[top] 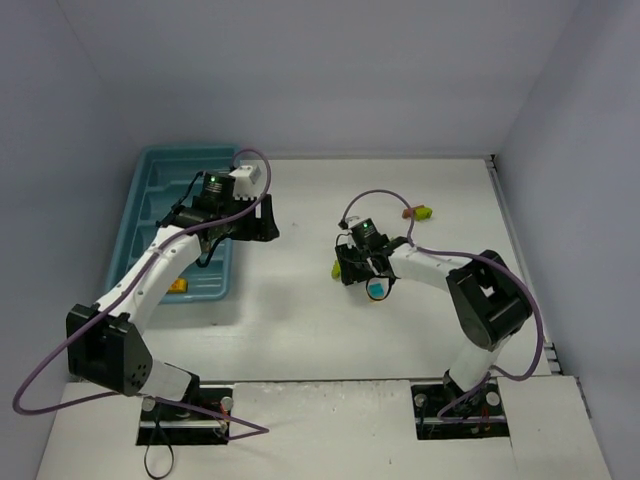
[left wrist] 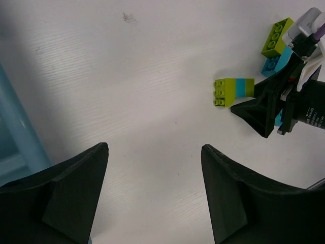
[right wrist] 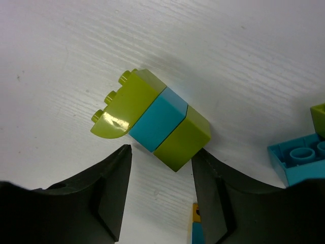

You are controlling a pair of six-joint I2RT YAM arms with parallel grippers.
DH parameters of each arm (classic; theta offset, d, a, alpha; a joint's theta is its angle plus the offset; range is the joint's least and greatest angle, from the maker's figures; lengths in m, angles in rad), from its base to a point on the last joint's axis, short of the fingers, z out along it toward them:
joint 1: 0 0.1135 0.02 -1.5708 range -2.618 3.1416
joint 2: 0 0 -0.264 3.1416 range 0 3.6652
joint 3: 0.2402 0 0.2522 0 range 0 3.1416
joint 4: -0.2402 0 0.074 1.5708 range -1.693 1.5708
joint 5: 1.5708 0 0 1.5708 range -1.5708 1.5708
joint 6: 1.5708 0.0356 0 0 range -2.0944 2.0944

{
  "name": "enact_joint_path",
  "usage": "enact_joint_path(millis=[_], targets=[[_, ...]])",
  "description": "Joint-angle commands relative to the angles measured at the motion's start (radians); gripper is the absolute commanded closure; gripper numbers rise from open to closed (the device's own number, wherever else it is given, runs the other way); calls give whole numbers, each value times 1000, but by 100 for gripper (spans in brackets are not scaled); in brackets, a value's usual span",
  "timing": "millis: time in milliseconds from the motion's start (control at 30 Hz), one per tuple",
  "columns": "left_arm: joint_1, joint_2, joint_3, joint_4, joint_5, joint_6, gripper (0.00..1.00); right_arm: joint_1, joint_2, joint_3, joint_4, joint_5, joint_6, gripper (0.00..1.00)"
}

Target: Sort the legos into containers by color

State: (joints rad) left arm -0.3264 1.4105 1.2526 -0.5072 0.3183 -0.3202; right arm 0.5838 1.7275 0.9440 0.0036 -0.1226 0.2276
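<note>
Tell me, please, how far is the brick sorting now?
Done: one small orange plastic brick seems to lie in the teal plastic tray. In hand: nothing; the right claw is open at a joined lime-cyan-lime brick stack, the left claw open and empty. Left: that stack, a cyan brick beside it, a lime brick farther off.

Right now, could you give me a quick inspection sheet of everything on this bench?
Surface: white table, one faint smudge.
Job's things: teal tray holds an orange brick; lime-cyan-lime stack, cyan brick and a far lime brick lie loose on the table.
Clutter: nothing seen.
Grippers: left gripper open over bare table; right gripper open, facing the stack.
Cables: purple cables loop off both arms.
Surroundings: plain pale walls.
</note>
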Motion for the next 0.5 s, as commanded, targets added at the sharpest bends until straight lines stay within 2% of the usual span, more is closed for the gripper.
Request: enact_joint_path(millis=[0, 167, 400, 467], targets=[[-5, 8, 45, 53, 56, 33, 32, -1, 7, 55, 4, -31, -51, 52], [-5, 22, 51, 55, 67, 39, 32, -1, -8, 70, -54, -9, -83, 46], [-5, 38, 64, 41, 84, 59, 32, -4, 20, 176, -185, 51, -310, 45], [-5, 42, 65, 38, 85, 64, 33, -9, 43, 200, -197, 35, -341, 48]])
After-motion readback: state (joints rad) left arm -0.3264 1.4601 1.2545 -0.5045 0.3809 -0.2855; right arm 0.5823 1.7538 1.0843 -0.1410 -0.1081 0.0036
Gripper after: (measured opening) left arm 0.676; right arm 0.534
